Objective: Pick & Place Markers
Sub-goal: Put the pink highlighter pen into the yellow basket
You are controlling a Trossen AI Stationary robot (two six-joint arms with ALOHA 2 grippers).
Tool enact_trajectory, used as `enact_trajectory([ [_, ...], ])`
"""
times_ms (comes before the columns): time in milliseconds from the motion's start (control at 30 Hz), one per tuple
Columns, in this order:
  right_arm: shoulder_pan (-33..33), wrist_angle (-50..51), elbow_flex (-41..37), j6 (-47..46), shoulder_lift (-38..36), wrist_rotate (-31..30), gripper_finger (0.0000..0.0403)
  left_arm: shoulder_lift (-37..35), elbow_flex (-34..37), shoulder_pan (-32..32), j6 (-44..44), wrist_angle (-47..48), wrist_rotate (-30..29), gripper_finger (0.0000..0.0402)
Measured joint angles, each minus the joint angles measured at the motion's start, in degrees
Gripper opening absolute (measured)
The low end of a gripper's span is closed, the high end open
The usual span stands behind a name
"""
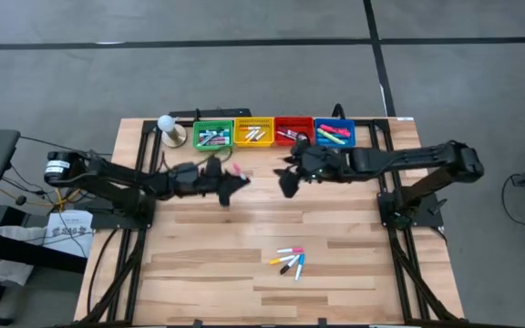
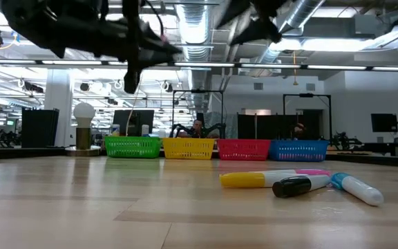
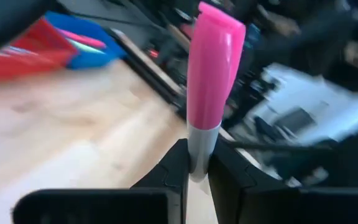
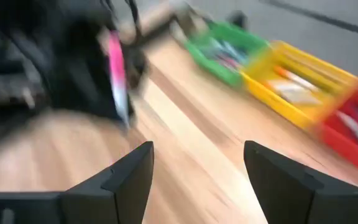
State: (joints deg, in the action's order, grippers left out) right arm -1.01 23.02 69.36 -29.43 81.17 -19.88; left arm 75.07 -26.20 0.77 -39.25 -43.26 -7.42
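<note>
My left gripper [image 1: 229, 185] hovers above the table's middle, just in front of the yellow bin [image 1: 212, 136], and is shut on a pink marker [image 3: 213, 74] with a grey end. The right wrist view also shows that marker [image 4: 117, 68]. My right gripper [image 1: 288, 180] hangs open in the air a little to its right, in front of the red bin [image 1: 293, 131], with nothing between its fingers [image 4: 129, 180]. Several loose markers [image 1: 290, 261] lie flat on the wood nearer the front edge; in the low view they are yellow [image 2: 251, 180], black [image 2: 292, 185], pink and blue. My left gripper pinches the marker's grey end [image 3: 199, 146] between its two fingers [image 3: 173, 171]. The fingers come in roughly level from the table's left. The pink part sticks out past the fingertips, and the whole marker is lifted clear of the table.
Green, yellow [image 1: 253, 133], red and blue [image 1: 334, 133] bins stand in a row along the far edge, each with markers inside. A small lamp with a white bulb [image 1: 169, 128] stands left of the green bin. Bare wood lies between the bins and the loose markers.
</note>
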Motion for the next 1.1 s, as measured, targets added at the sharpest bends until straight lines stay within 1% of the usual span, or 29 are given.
enact_trajectory([
  [67, 1.26, 7.14, 0.0, 1.0, -0.83, -0.12, 0.0238, 0.0, 0.0, 3.95, 0.05, 0.93, 0.76, 0.0043],
  [167, 3.26, 15.26, 0.0, 1.06, -0.83, -1.6, 0.0238, 0.0, 0.0, 9.49, 1.31, 1.38, 2.04, 0.0041],
  [300, 5.83, 21.44, -0.02, 3.61, 1.25, -2.73, 0.0238, 0.07, -1.62, 15.53, 8.16, 2.97, 2.56, 0.0041],
  [467, 8.44, 23.63, -0.02, 11.51, 5.27, -2.6, 0.0238, 4.29, -8.35, 22.09, 17.45, 6.08, 2.52, 0.0042],
  [567, 9.68, 23.77, -0.02, 13.22, 8.05, -2.56, 0.0238, 8.05, -13.03, 24.01, 21.14, 9.87, 2.78, 0.0043],
  [667, 10.31, 25.01, 0.0, 12.56, 10.29, -2.56, 0.0238, 11.86, -17.1, 25.08, 26.09, 15.04, 2.93, 0.0043],
  [767, 10.02, 25.89, 0.0, 10.19, 12.5, -2.56, 0.0238, 15.09, -20.48, 25.98, 30.9, 17.71, 2.91, 0.0043],
  [867, 8.92, 25.79, 0.0, 6.65, 14.17, -2.55, 0.0238, 18.29, -22.15, 27.07, 36.62, 19.33, 2.89, 0.0044],
  [967, 7.39, 25.54, 0.0, 5.29, 15.89, -2.63, 0.0238, 21.78, -23.85, 28.78, 42.44, 20.91, 1.79, 0.0044],
  [1100, 6.16, 23.95, 0.0, 4.88, 17.54, -3.96, 0.0238, 25.36, -25.23, 31.01, 43.24, 22.31, 1.06, 0.0044],
])
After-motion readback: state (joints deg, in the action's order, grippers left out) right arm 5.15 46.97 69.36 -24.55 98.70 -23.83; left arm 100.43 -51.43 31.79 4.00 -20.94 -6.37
